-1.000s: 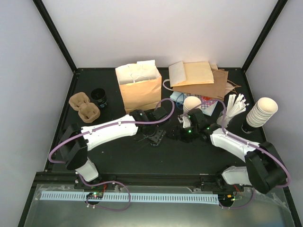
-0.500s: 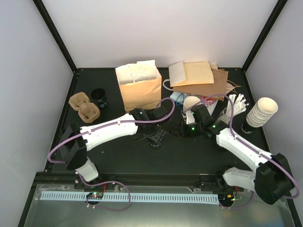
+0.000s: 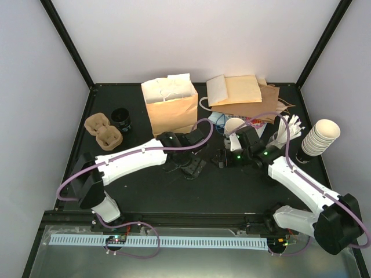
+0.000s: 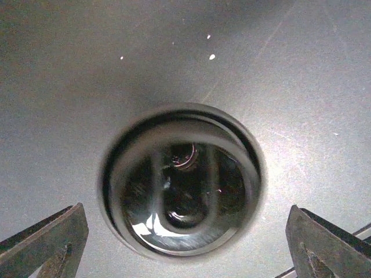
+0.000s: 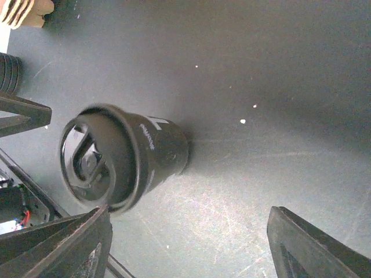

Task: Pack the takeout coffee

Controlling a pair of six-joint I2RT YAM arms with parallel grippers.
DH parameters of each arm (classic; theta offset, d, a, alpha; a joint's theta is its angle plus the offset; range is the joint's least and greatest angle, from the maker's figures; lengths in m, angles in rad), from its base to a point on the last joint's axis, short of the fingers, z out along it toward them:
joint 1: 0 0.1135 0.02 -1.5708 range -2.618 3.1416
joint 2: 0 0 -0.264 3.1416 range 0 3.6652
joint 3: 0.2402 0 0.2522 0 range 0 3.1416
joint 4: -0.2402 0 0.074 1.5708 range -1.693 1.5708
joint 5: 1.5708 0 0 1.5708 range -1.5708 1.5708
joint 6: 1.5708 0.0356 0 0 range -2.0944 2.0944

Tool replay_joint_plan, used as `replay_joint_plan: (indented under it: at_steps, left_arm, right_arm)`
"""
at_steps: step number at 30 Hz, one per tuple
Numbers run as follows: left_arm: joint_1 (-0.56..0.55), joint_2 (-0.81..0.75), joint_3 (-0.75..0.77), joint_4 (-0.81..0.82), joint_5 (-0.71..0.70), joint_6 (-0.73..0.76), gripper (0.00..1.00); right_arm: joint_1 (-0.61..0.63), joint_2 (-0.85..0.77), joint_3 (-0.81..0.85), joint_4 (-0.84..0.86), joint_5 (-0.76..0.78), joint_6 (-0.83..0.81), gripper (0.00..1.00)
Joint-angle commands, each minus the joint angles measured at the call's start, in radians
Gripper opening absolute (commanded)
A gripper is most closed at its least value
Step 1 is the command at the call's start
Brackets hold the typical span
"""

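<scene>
The takeout coffee (image 4: pixel 182 179) is a dark cup with a black sip lid, standing upright on the black table. My left gripper (image 4: pixel 185 207) hangs straight above the lid, open, one finger (image 4: pixel 49 243) on each side and neither touching it. In the right wrist view the takeout coffee (image 5: pixel 124 156) stands up and to the left of my right gripper (image 5: pixel 190 214), which is open over bare table. Its left finger (image 5: pixel 69 243) sits just below the lid's rim. From above, the left gripper (image 3: pixel 194 168) hides the cup; the right gripper (image 3: pixel 227 157) is close beside it.
An upright brown paper bag (image 3: pixel 171 110) stands at the back centre, with flat bags (image 3: pixel 243 95) to its right. Pulp trays (image 3: pixel 103 130) and a black cup (image 3: pixel 122 119) sit left. A lidless cream cup (image 3: pixel 233 126), white sticks (image 3: pixel 288 128) and stacked cream cups (image 3: pixel 319 139) sit right.
Both grippers' jaws stand wider than before. The right arm's elbow has swung out to the right while its gripper stays by the cup. The left arm has hardly moved.
</scene>
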Motion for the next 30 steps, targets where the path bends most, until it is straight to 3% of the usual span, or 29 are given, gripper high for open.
replay_joint_plan:
  at_steps: [1, 8, 11, 15, 17, 22, 27, 30]
  left_arm:
    - [-0.006, -0.058, 0.072, -0.043, 0.007, -0.003, 0.97]
    - [0.047, -0.161, 0.076, -0.067, -0.023, 0.012, 0.98]
    - [0.087, -0.235, 0.072, -0.1, -0.072, 0.015, 0.99]
    - [0.181, -0.341, 0.039, -0.109, -0.064, 0.041, 0.99]
    - [0.256, -0.411, 0.008, -0.096, -0.044, 0.062, 0.99]
    - [0.418, -0.577, -0.069, -0.056, -0.028, 0.12, 0.99]
    - [0.651, -0.647, -0.159, 0.007, 0.211, 0.167, 0.99]
    - [0.773, -0.67, -0.221, 0.042, 0.338, 0.174, 0.99]
  right_arm:
    - [-0.004, -0.023, 0.069, -0.065, 0.053, -0.067, 0.78]
    - [0.05, -0.008, 0.148, -0.118, 0.11, -0.12, 0.81]
    - [0.078, -0.007, 0.21, -0.149, 0.212, -0.102, 0.87]
    - [0.08, -0.002, 0.295, -0.18, 0.284, -0.097, 1.0]
    - [0.099, 0.015, 0.336, -0.196, 0.316, -0.104, 1.0]
    - [0.338, 0.221, 0.54, -0.416, 0.579, -0.205, 1.0]
    - [0.362, 0.314, 0.626, -0.425, 0.424, -0.162, 1.0]
    - [0.394, 0.385, 0.688, -0.456, 0.423, -0.122, 1.0]
